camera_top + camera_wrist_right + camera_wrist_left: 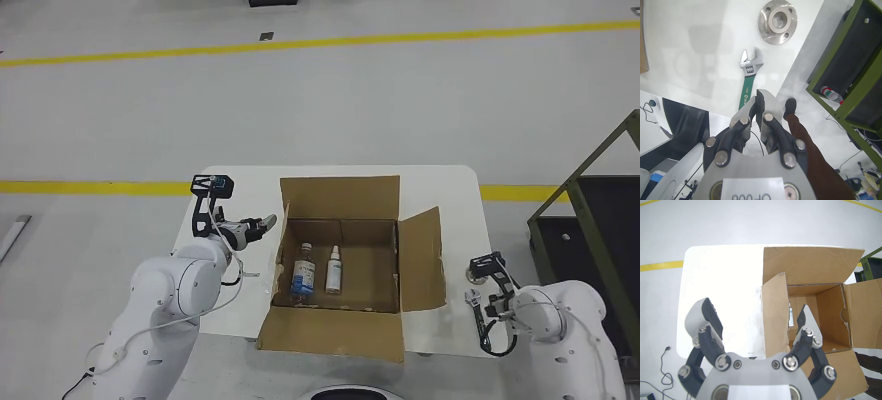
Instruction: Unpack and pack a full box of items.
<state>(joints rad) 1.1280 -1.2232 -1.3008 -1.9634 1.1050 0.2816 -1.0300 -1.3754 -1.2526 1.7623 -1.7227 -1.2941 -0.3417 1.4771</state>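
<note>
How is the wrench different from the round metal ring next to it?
The wrench is long and thin; the ring is round. The wrench has a green handle; the ring is all silver, with small holes around it. Both lie flat on the white table, not touching.

The white table [240, 200] carried an open cardboard box [340, 197] near its middle. Beyond the box's right flap lay a green-handled wrench [747, 89] and a metal flange [777, 21], slightly apart.

Open box [335, 338] on table [440, 190], holding bottle [304, 273], spray bottle [334, 270]; left pincer [260, 224] just beside box.
</note>
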